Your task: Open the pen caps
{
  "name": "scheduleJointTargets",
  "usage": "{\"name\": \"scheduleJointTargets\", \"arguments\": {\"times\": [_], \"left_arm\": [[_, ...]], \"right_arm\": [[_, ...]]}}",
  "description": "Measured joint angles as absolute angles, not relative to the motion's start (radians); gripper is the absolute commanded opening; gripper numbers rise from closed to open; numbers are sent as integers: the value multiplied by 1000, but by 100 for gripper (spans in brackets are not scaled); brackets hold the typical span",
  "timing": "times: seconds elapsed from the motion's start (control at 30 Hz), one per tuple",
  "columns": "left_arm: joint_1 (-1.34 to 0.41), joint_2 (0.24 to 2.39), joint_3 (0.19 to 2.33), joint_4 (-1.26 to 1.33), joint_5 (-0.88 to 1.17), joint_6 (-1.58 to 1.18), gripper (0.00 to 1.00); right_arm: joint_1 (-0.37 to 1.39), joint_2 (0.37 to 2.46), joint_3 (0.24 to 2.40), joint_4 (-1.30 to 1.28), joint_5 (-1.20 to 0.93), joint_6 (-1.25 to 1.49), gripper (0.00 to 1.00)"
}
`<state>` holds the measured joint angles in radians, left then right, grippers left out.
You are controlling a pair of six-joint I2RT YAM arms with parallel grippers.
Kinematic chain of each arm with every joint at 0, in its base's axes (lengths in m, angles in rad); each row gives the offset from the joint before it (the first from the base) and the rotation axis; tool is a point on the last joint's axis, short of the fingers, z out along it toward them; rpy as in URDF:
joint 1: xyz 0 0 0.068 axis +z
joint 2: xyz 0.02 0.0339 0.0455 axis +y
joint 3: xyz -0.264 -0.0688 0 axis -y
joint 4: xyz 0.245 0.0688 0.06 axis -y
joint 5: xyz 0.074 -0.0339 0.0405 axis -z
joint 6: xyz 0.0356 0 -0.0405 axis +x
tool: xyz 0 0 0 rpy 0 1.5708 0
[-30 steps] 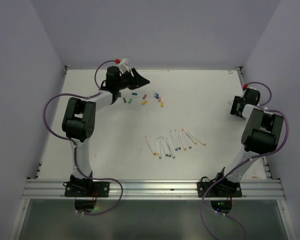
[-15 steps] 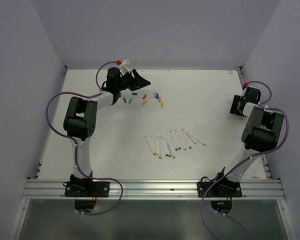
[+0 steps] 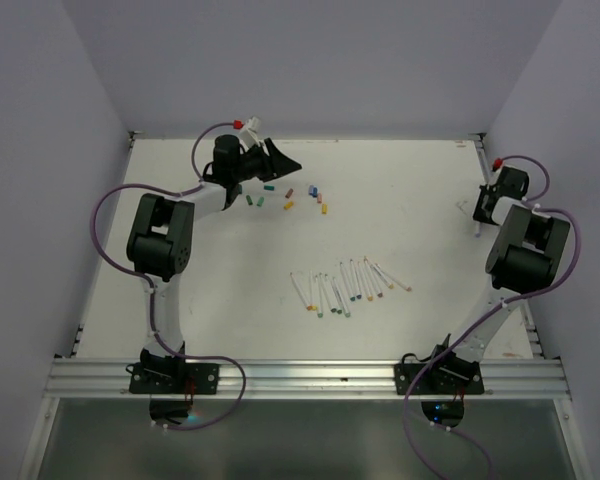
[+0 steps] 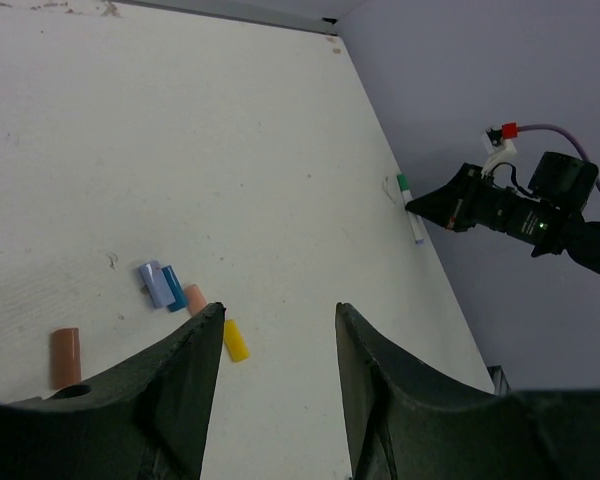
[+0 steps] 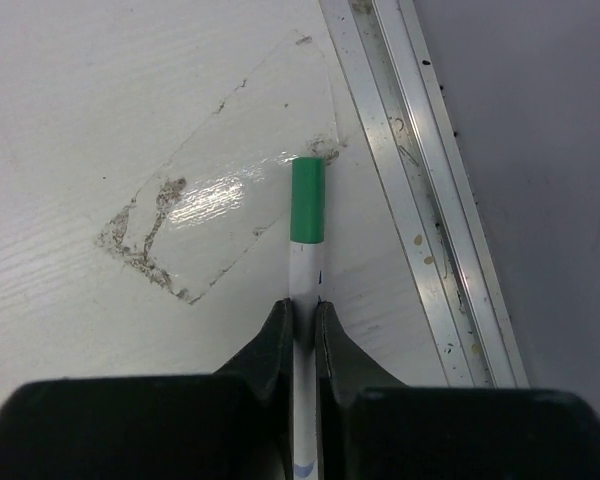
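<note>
My right gripper (image 5: 302, 318) is shut on the white barrel of a pen (image 5: 305, 275) at the table's far right edge. The pen's green cap (image 5: 307, 200) is still on and points away beyond the fingertips. From above, this gripper (image 3: 483, 210) sits low beside the right wall. My left gripper (image 4: 278, 315) hovers open and empty at the back left (image 3: 285, 160). Loose pen caps lie just beneath it: yellow (image 4: 236, 340), blue (image 4: 174, 288), lilac (image 4: 156, 283) and orange (image 4: 65, 357). A row of several white pens (image 3: 350, 285) lies mid-table.
An aluminium rail (image 5: 420, 180) runs along the table's right edge, close beside the held pen. A scuffed glossy tape patch (image 5: 200, 210) lies left of the green cap. Purple walls enclose the table on three sides.
My right gripper has gone from open to shut on the pen, and its wrist has shifted slightly toward the back right. The left arm has stayed still.
</note>
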<state>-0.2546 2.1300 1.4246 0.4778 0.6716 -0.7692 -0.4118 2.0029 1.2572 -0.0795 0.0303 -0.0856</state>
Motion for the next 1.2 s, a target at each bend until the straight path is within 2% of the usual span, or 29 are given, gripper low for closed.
{"name": "scheduleJointTargets", "arguments": {"times": [0.23, 0.4, 0.57, 0.7, 0.87, 1.2], "left_arm": [[-255, 2130, 1399, 503, 682, -787, 52], [-257, 2130, 1333, 572, 706, -829, 53], [-286, 2120, 1261, 583, 703, -830, 53], [-323, 2098, 1218, 616, 725, -846, 54], [-344, 2065, 1133, 860, 802, -969, 57], [-402, 2072, 1095, 1238, 852, -1249, 58]], "right_arm": [[-377, 1984, 1246, -91, 57, -102, 0], [-185, 1900, 1240, -249, 123, -104, 0], [47, 1682, 1239, -385, 76, -61, 0], [144, 1461, 1185, -408, -50, -33, 0], [242, 1291, 1060, -406, -215, 23, 0], [418, 1302, 976, -367, -301, 98, 0]]}}
